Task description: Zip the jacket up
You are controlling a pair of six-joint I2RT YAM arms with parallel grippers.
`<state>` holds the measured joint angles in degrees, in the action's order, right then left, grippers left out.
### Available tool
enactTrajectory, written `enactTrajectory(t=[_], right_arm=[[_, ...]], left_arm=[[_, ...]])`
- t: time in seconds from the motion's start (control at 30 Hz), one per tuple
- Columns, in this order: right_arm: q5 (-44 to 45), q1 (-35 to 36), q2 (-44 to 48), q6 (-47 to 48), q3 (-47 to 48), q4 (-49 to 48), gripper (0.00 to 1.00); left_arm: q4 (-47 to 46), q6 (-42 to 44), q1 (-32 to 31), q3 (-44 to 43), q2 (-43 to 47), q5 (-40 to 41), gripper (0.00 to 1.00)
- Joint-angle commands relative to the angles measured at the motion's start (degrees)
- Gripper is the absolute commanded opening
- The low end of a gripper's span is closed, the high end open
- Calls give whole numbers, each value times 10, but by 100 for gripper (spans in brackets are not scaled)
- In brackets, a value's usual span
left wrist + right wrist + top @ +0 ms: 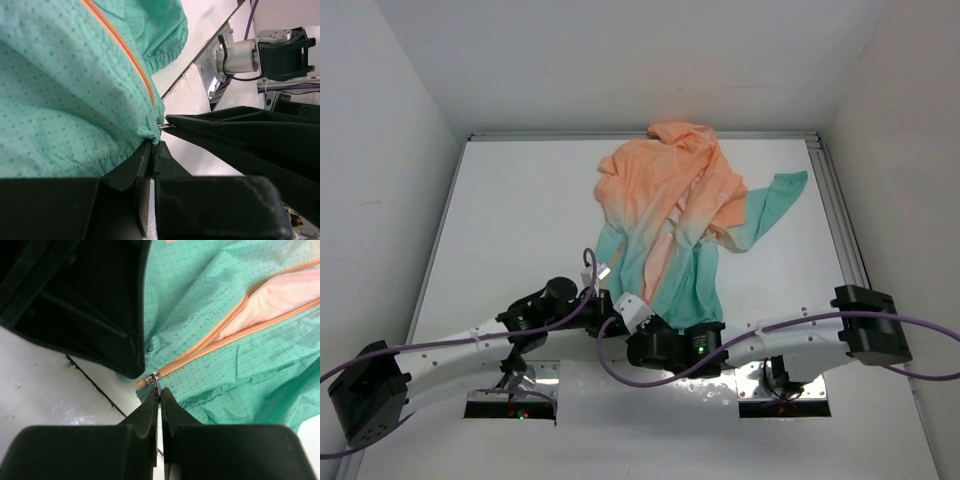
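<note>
The jacket (670,200) lies spread on the white table, peach-orange at the far end and teal-green at the near hem. Its orange zipper (210,347) is open above the bottom, and pink lining (280,300) shows there. My left gripper (603,295) is shut on the teal hem (145,131) beside the zipper's lower end (125,50). My right gripper (626,306) is right next to it, shut on the small metal zipper pull (157,382) of the slider at the zipper's bottom. In the left wrist view the right gripper's fingers (225,130) hold the pull (167,126).
White walls close in the table on three sides. A metal rail (835,210) runs along the right edge. The arms' base plates (515,400) (785,395) sit at the near edge. Purple cables (590,262) loop over both arms. A sleeve (775,200) reaches to the right.
</note>
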<state>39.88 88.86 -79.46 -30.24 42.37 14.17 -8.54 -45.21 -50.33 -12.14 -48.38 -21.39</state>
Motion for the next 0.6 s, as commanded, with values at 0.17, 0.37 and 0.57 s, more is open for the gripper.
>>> enactTrajectory(t=[0.17, 0.37, 0.57], right_arm=[[-40, -136, 63, 28, -8, -100, 0], [-92, -196, 87, 29, -6, -122, 0], [-95, -210, 81, 47, 20, -96, 0]], left_arm=[[61, 34, -7, 5, 54, -17, 0], [120, 47, -7, 3, 88, 2, 0], [147, 59, -7, -2, 122, -2, 0]])
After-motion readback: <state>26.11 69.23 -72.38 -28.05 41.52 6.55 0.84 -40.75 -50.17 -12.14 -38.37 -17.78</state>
